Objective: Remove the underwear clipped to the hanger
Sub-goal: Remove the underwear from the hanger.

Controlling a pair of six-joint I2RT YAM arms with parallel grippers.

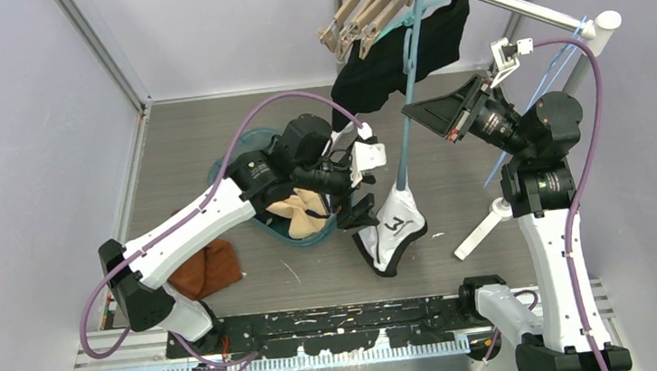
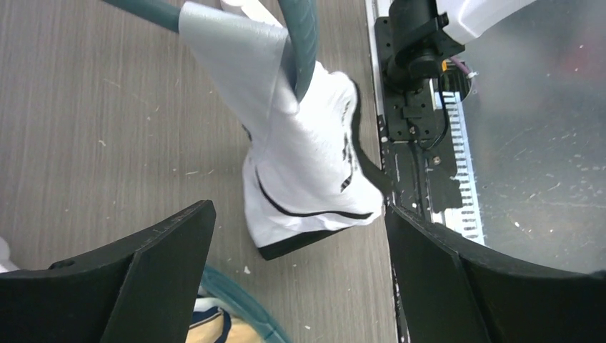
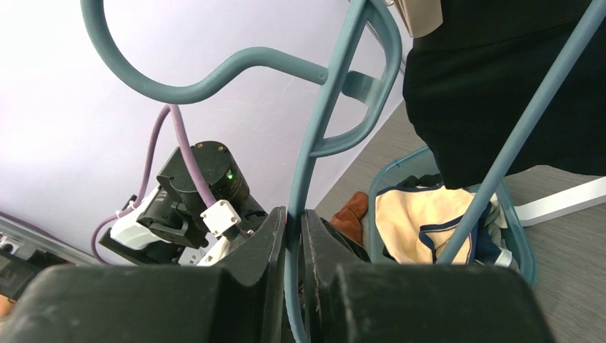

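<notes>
A white underwear (image 1: 393,229) with black trim hangs clipped at the low end of a teal hanger (image 1: 406,132), just above the floor. My right gripper (image 1: 410,110) is shut on the hanger's thin bar (image 3: 294,214), holding it tilted. My left gripper (image 1: 363,187) stands open just left of the underwear. In the left wrist view the underwear (image 2: 307,164) dangles from the hanger (image 2: 304,43), its lower edge level with the wide-apart fingertips (image 2: 204,214); nothing is pinched. A black garment (image 1: 403,51) hangs on another hanger higher up.
A teal basket (image 1: 230,159) of clothes lies under the left arm, also seen as the basket (image 3: 525,250) from the right wrist. A brown cloth (image 1: 210,270) lies on the floor. Wooden hangers (image 1: 362,9) hang on the rail (image 1: 507,5). A white stand foot (image 1: 484,230) is near the right arm.
</notes>
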